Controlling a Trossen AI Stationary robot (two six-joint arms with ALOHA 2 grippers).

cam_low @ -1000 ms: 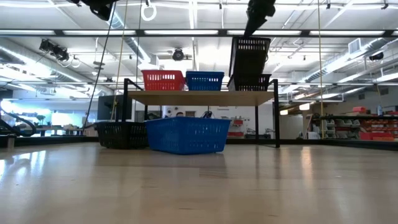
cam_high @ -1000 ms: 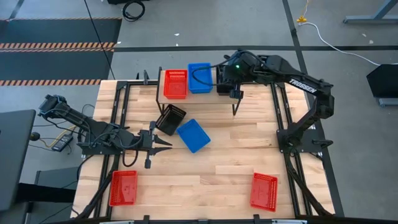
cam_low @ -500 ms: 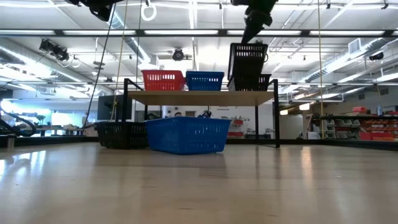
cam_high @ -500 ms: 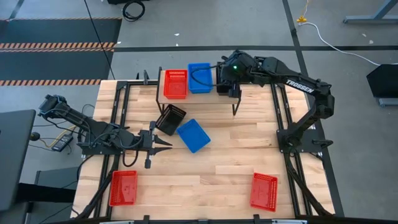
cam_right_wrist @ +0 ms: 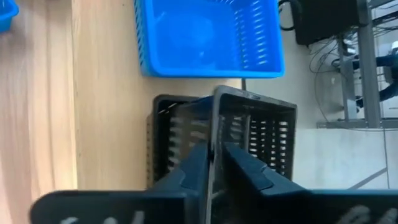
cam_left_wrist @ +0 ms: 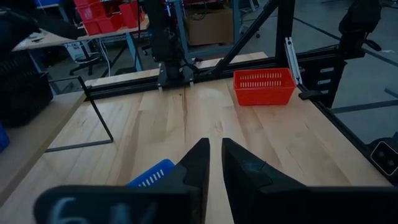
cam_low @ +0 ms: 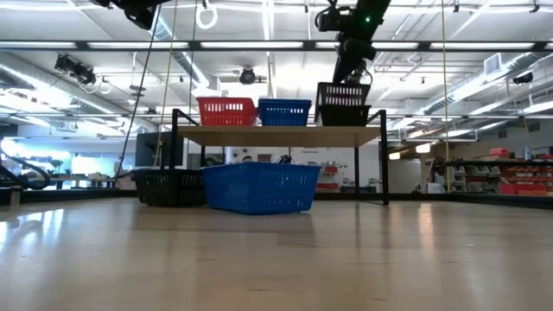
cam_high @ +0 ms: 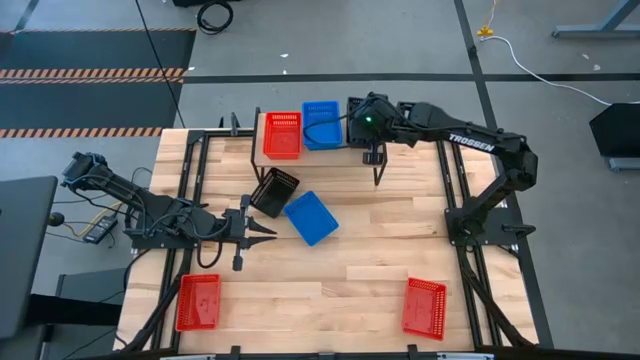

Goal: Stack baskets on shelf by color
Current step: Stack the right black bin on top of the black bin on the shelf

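Observation:
The shelf [cam_low: 276, 136] stands at the table's far side and carries a red basket [cam_low: 226, 111], a blue basket [cam_low: 284, 112] and two black baskets, the upper one [cam_low: 343, 92] nested in the lower one [cam_low: 346, 115]. My right gripper [cam_right_wrist: 215, 163] is over them, slanting down, its fingers a narrow gap apart on either side of the upper basket's wall. My left gripper [cam_left_wrist: 214, 146] waits at the table's left with a narrow gap and nothing between its fingers. Near it on the table are a black basket [cam_high: 274, 192] and a blue basket [cam_high: 311, 217]. My right gripper's fingers [cam_right_wrist: 198, 165] stand on either side of one wall [cam_right_wrist: 214, 118] of the upper black basket, coming from above at a slant. A slit shows beside the wall, and I cannot tell whether a finger touches it. The basket rests inside the lower black basket.
Two red baskets lie near the table's front edge, one left [cam_high: 198, 302] and one right [cam_high: 424, 307]. Black frame rails [cam_high: 455, 180] run along both sides of the table. Bare wood lies between the front baskets.
My right gripper has come down toward the shelf's right end with the black basket. The basket hung tall below the fingers a second ago. It now sits low inside the black basket on the shelf.

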